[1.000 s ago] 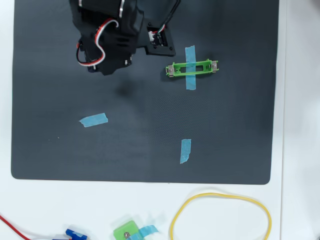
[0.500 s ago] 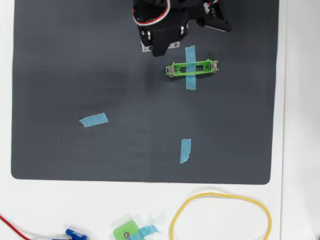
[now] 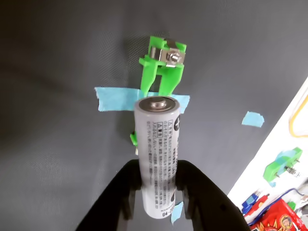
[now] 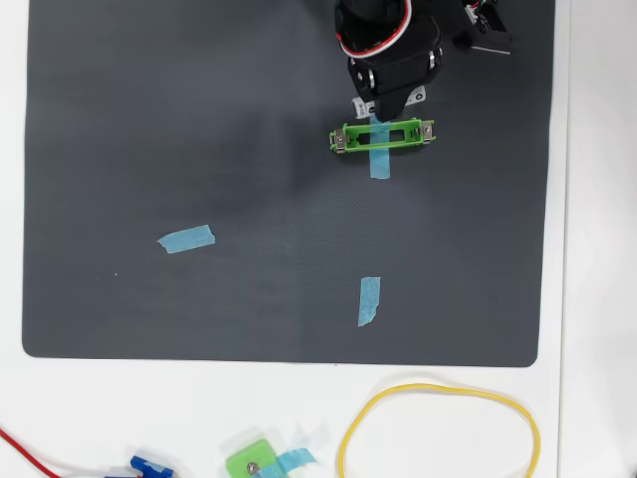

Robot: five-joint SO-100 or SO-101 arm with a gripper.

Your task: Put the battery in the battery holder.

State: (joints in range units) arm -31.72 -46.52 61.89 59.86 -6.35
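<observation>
In the wrist view my gripper (image 3: 159,188) is shut on the battery (image 3: 157,154), a white-silver cylinder with grey print, its metal end tilted up toward the camera. It hangs above the battery holder (image 3: 163,67), a narrow bright green frame whose far end with silver contact and screw shows beyond the battery; the middle and near end are mostly hidden behind it. In the overhead view the gripper (image 4: 388,100) sits just above the holder (image 4: 408,134) at the upper right of the mat, overlapping its top edge. The battery is mostly hidden under the arm there.
A blue tape strip (image 4: 379,159) crosses the holder on the black mat (image 4: 149,299). Two more tape strips (image 4: 186,238) (image 4: 369,300) lie on the mat. Below it on the white table are a yellow loop (image 4: 438,390), a squarish green block (image 4: 251,462) and a red wire (image 4: 25,453).
The arm has swung from the upper left of the mat to the right and now sits over the holder. The holder and tape strips have not moved.
</observation>
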